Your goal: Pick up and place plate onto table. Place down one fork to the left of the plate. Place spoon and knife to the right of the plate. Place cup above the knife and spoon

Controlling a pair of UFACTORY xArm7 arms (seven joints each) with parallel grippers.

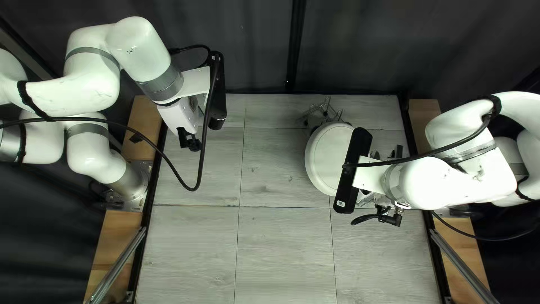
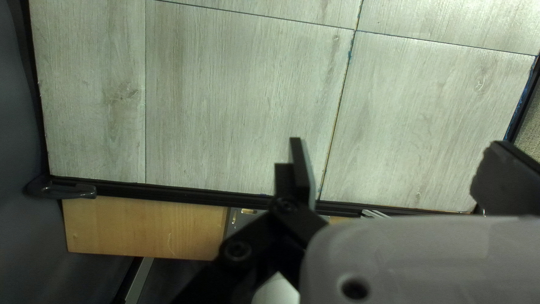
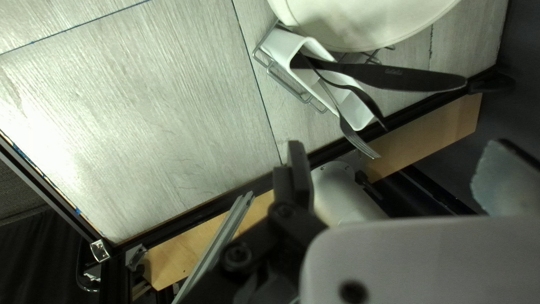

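— How much room has the left gripper [image 1: 190,141]?

— Lots. Ahead of it I see a broad stretch of tabletop [image 1: 281,247]. The left rail [image 2: 169,191] crosses the gap between its fingers in its wrist view. I have those fingers spread wide, gripping nothing.

— And the right gripper [image 1: 378,218]?

— Also wide apart, with nothing in its hold. The right rail [image 3: 192,216] shows between its fingers, so that edge is close to my line of sight. More tabletop lies well to its left, between my two grippers.

— Where's the plate?

— Beyond the right gripper, toward the far edge, by the wire rack [image 1: 328,110]. I make out one plate [image 1: 326,157]; I can't tell whether others lie under it.

— Any containers?

— One white holder [image 3: 284,48], ahead of the right gripper and just beside the plate. Three pieces stick out of it: one knife [image 3: 405,77], one fork [image 3: 354,138] and one dark piece [image 3: 368,104], spoon or fork, I can't say. Nor can I tell which compartment each is in.
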